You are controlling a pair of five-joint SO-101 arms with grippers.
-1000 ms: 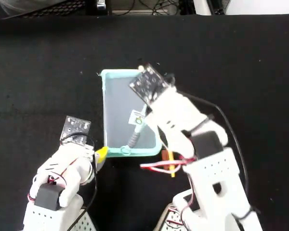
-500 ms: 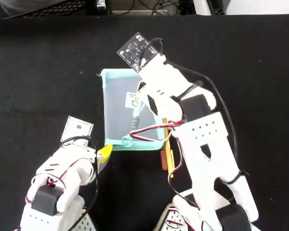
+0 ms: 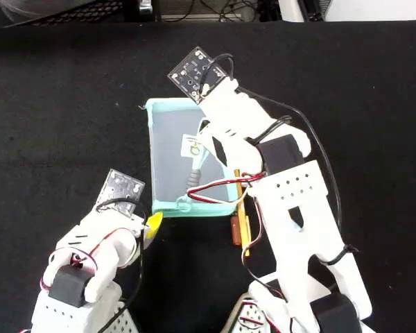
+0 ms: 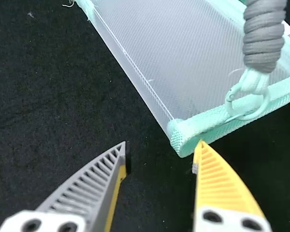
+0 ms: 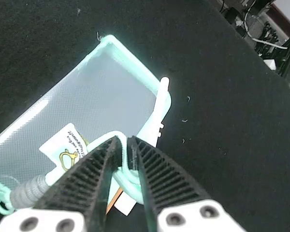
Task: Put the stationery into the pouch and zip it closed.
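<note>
i see the pouch flat on the table. my right gripper pinches the loop of its strap. my left gripper stands spread at its corner, and pens lie just beside it.

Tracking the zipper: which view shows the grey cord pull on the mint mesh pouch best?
The left wrist view: the grey braided cord pull is close up, its ring clear at the mint mesh pouch's corner. The high view shows it small, beside red wires; the right wrist view, one end.
</note>
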